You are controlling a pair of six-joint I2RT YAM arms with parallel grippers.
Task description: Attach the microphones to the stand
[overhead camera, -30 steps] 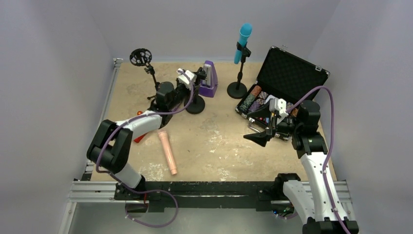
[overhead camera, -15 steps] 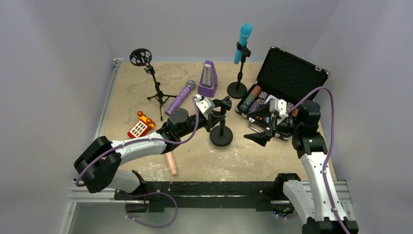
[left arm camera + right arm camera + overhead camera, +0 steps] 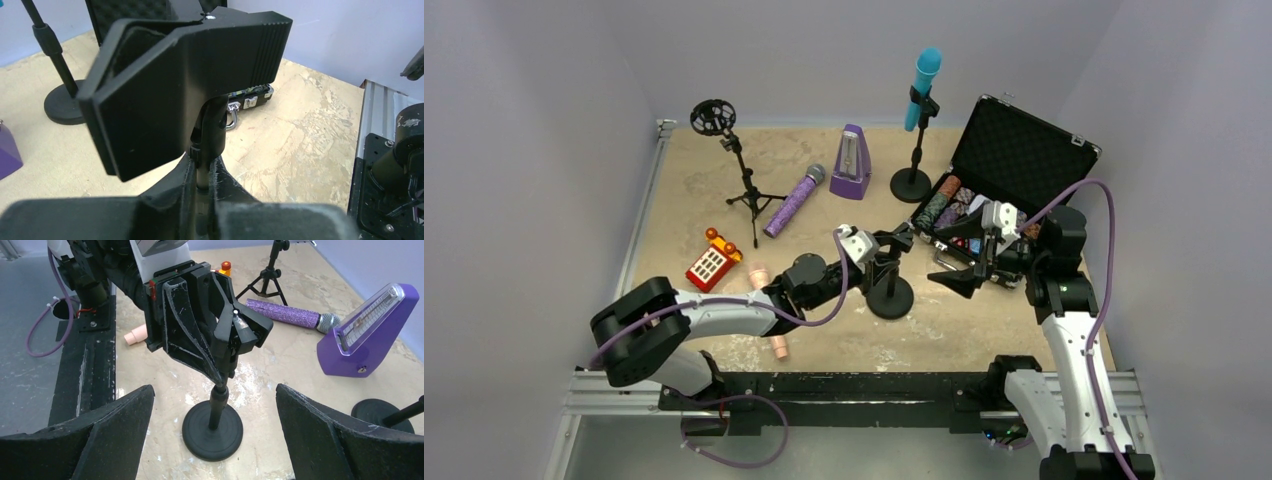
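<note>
Stand (image 3: 890, 300) is clamped at its pole by left gripper (image 3: 880, 264), seemingly steadied for loading; right gripper (image 3: 950, 268) is held wide beside it.

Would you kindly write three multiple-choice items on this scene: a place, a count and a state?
1. Where is the purple glitter microphone?
A. lying between the tripod stand and the metronome
B. upright in a clip
C. on the floor
2. How many microphones sit in a stand clip?
A. none
B. one
C. three
3. The left gripper is:
A. open and empty
B. shut on the short round-base stand
C. shut on a cup
Answers: A, it lies flat there; B, only the cyan microphone is clipped; B, it pinches that stand's post.
</note>
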